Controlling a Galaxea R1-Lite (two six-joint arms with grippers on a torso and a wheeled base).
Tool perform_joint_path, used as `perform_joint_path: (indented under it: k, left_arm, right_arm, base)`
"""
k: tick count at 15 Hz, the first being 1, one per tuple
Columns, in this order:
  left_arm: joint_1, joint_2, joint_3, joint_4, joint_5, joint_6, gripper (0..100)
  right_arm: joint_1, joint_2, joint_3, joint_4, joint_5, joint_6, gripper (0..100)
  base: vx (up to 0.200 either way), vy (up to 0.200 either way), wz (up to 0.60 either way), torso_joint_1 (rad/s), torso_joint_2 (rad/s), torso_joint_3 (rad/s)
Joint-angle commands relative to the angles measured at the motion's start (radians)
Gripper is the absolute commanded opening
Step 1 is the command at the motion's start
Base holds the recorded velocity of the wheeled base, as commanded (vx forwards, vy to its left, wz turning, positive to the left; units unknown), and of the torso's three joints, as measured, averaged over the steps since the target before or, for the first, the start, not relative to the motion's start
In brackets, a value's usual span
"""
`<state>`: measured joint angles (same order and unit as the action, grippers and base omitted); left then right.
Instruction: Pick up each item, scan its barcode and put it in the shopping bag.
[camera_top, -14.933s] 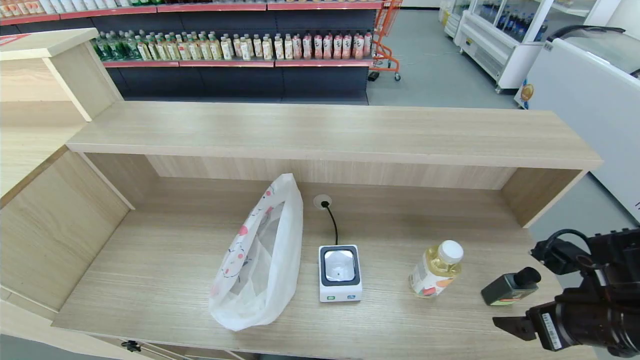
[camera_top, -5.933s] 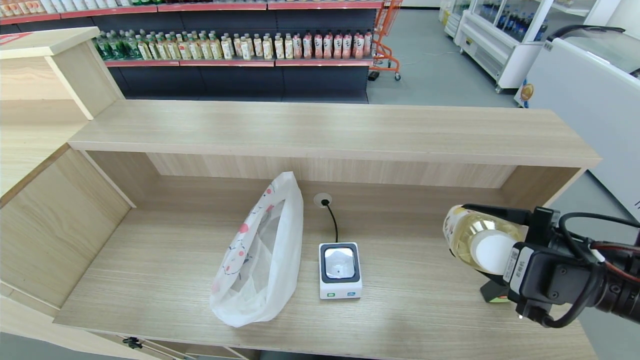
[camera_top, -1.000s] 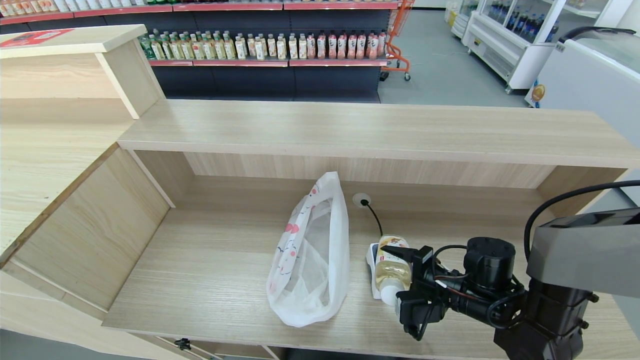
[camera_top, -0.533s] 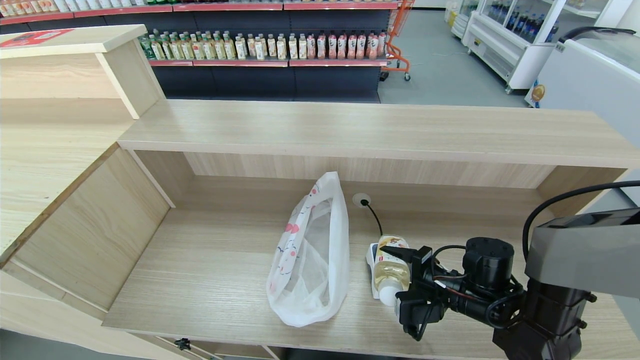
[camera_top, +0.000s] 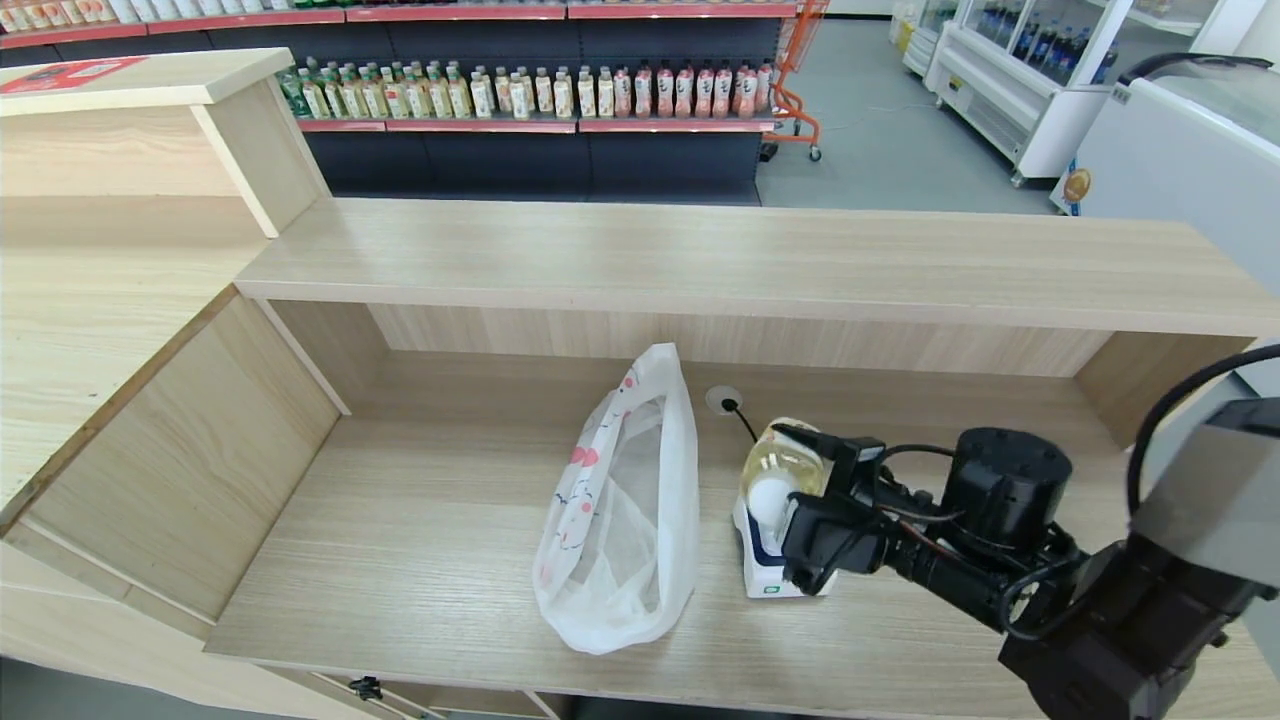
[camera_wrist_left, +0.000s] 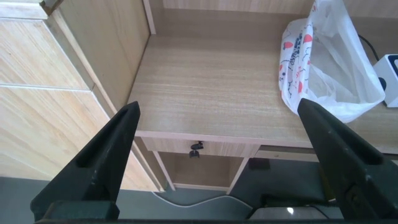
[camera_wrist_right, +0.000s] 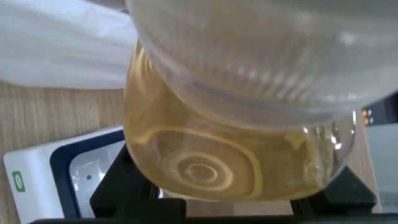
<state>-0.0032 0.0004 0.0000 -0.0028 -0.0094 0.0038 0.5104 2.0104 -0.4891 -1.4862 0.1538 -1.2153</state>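
right fingers (camera_top: 805, 437) clamped on bottle (camera_top: 778, 468); bottle now raised above scanner (camera_top: 765, 577) | left fingers (camera_wrist_left: 106, 155) apart

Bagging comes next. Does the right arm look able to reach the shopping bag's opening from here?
Probably yes. The right gripper holds the bottle over the scanner, and the shopping bag lies right beside it, mouth gaping upward. Nothing stands between them.

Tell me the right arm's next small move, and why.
Probably carry the bottle left to the open mouth of the shopping bag. The right gripper holds the bottle just above the scanner, and the bag lies open right beside the scanner.
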Motion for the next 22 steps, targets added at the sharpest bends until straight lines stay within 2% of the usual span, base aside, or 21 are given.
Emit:
perform_joint_path:
  k: [1,3,4,5,6,7,8,10,16,19,20,22]
  left_arm:
    - [0.000,0.000,0.000,0.000,0.000,-0.001,100]
    - [0.000,0.000,0.000,0.000,0.000,0.001,100]
    - [0.000,0.000,0.000,0.000,0.000,0.001,100]
    - [0.000,0.000,0.000,0.000,0.000,0.001,100]
    - [0.000,0.000,0.000,0.000,0.000,0.001,100]
    - [0.000,0.000,0.000,0.000,0.000,0.002,100]
    - [0.000,0.000,0.000,0.000,0.000,0.002,100]
    - [0.000,0.000,0.000,0.000,0.000,-0.002,100]
    - [0.000,0.000,0.000,0.000,0.000,-0.001,100]
    - [0.000,0.000,0.000,0.000,0.000,-0.002,100]
    - [0.000,0.000,0.000,0.000,0.000,-0.004,100]
    - [0.000,0.000,0.000,0.000,0.000,-0.005,100]
  right_arm:
    - [0.060,-0.334,-0.081,0.277,-0.198,0.304,0]
    - [0.034,-0.478,-0.151,0.572,-0.255,0.596,0]
    - [0.030,-0.507,-0.154,0.635,-0.254,0.663,0]
    - [0.016,-0.608,-0.147,0.817,-0.254,0.879,0]
    - [0.010,-0.638,-0.141,0.856,-0.255,0.935,0]
    - [-0.004,-0.717,-0.105,0.932,-0.252,1.076,0]
    - [-0.012,-0.763,-0.066,0.951,-0.246,1.157,0]
    - [-0.020,-0.797,-0.020,0.952,-0.220,1.218,0]
    - [-0.018,-0.737,-0.003,0.942,0.023,1.258,0]
    - [-0.018,-0.613,0.001,0.831,0.026,1.257,0]
    - [-0.030,-0.489,-0.005,0.713,0.026,1.252,0]
    - [-0.047,-0.377,-0.012,0.609,0.030,1.251,0]
  base:
    - [0.000,0.000,0.00,0.000,0.00,0.000]
    - [0.000,0.000,0.00,0.000,0.00,0.000]
    - [0.000,0.000,0.00,0.000,0.00,0.000]
    - [0.000,0.000,0.00,0.000,0.00,0.000]
    - [0.000,0.000,0.00,0.000,0.00,0.000]
    - [0.000,0.000,0.00,0.000,0.00,0.000]
    - [0.000,0.000,0.00,0.000,0.00,0.000]
    - [0.000,0.200,0.00,-0.005,0.00,0.005]
    - [0.000,0.200,0.00,0.002,0.00,0.005]
    - [0.000,0.133,0.00,0.003,0.00,0.000]
    - [0.000,0.000,0.00,0.000,0.00,0.000]
    - [0.000,0.000,0.00,0.000,0.00,0.000]
